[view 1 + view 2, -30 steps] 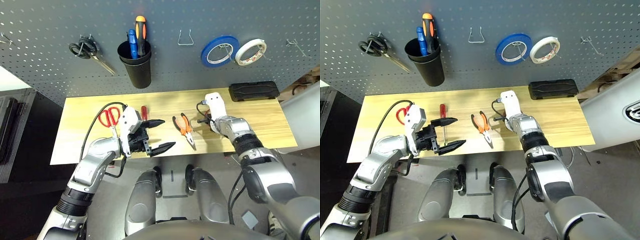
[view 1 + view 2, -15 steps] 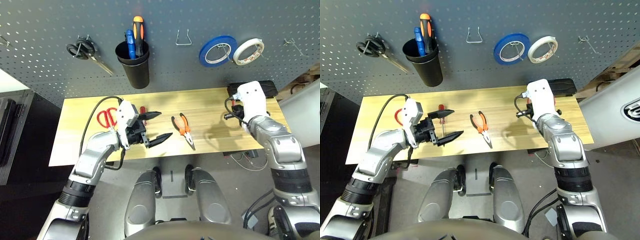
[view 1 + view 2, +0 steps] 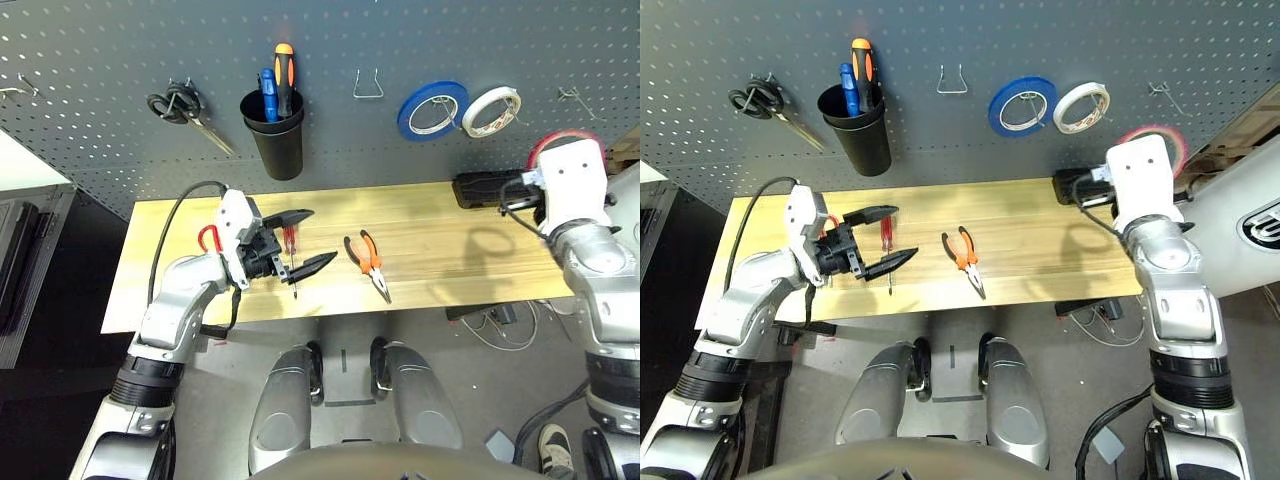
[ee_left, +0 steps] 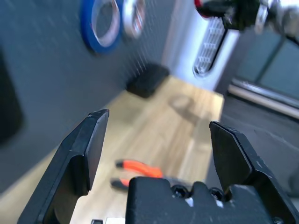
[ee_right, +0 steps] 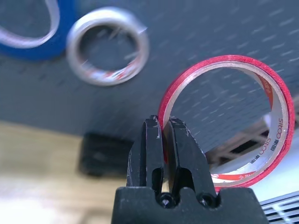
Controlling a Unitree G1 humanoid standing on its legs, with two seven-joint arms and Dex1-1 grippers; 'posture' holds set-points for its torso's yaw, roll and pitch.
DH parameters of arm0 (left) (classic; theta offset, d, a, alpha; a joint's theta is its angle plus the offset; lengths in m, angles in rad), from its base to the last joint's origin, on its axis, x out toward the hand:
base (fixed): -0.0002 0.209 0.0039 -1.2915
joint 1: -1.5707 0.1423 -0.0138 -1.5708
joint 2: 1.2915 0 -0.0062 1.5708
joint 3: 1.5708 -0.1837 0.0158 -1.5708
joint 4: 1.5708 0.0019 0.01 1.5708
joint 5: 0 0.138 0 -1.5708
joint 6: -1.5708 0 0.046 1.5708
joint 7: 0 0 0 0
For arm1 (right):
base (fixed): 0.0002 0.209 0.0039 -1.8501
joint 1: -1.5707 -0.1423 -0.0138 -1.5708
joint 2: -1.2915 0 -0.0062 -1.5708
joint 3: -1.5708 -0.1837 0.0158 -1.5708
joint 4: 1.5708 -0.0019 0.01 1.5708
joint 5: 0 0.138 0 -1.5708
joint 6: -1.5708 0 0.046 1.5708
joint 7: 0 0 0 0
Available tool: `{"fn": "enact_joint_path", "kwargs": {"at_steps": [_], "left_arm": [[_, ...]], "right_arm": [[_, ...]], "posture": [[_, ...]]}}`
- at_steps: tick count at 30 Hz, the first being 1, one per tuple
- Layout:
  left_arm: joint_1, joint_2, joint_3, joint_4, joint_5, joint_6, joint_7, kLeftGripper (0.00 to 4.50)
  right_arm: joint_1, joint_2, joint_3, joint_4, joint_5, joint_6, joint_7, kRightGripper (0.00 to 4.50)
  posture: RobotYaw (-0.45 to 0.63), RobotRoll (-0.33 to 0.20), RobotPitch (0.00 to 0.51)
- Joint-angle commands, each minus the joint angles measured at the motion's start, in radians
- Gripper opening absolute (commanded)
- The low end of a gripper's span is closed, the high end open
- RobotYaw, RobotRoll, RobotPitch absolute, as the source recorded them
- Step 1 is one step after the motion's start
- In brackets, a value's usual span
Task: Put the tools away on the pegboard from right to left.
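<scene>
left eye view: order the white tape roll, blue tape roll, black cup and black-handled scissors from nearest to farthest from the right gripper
Measured from the right gripper, which holds the red tape ring at the pegboard's right end:
1. White tape roll, hanging just to its left.
2. Blue tape roll, next along, touching the white one.
3. Black cup, left of centre.
4. Black-handled scissors, far left.

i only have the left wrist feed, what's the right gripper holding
Observer: The right gripper is shut on the thin red tape ring, raised in front of the pegboard.
Operator: is a hook free near it
Observer: Yes, a bare hook sits just right of the white tape roll.
Operator: what's under my left gripper
Observer: The left gripper is open above the red-handled screwdriver.
</scene>
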Motion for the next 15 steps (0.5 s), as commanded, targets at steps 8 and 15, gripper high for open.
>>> {"fn": "enact_joint_path", "kwargs": {"at_steps": [8, 15], "left_arm": [[0.002, 0.001, 0.023, -0.052, -0.027, -0.012, 0.005, 4.50], [0.007, 0.002, 0.030, -0.066, -0.032, -0.010, 0.009, 4.50]], "right_arm": [[-0.057, -0.040, -0.058, 0.212, 0.031, -0.172, 0.026, 0.03], [-0.138, -0.050, -0.085, 0.357, 0.079, -0.201, 0.036, 0.03]], "posture": [[-0.10, 0.000, 0.151], [-0.09, 0.000, 0.160]]}}
